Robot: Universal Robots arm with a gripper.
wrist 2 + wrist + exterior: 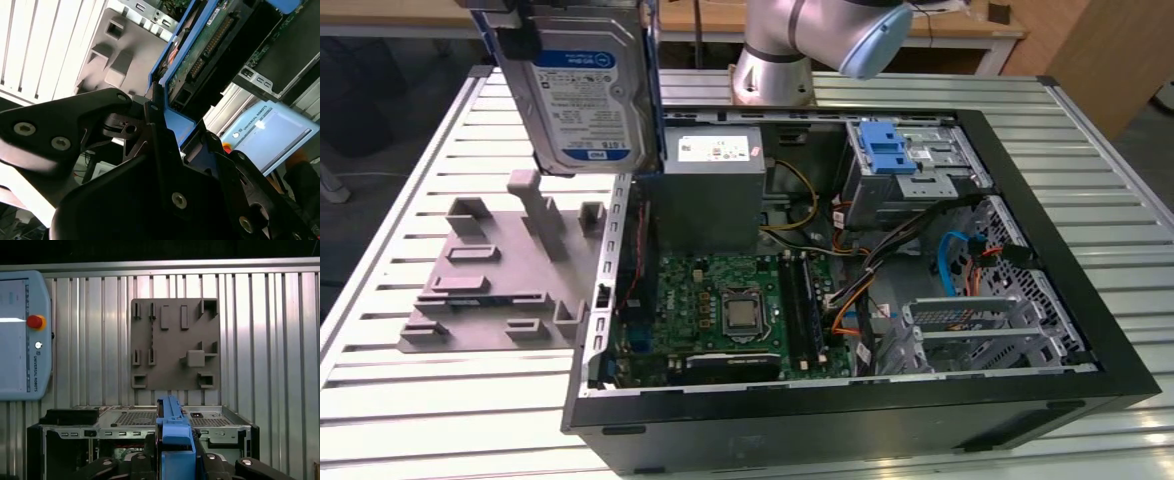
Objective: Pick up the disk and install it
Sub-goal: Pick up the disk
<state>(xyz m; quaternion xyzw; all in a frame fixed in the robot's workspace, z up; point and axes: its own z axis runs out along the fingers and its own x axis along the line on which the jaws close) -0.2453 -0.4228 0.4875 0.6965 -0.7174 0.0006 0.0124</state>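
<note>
The case lies open on the table. Just beside the case, on the exterior view's left, a plate lies flat on the table. The disk hangs upright above the plate, near the case's wall, clamped in the gripper. The arm's base stands behind the case. A board lies inside the case.

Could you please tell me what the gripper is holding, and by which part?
The gripper holds the disk by its blue carrier rail, at the disk's upper end.
</note>
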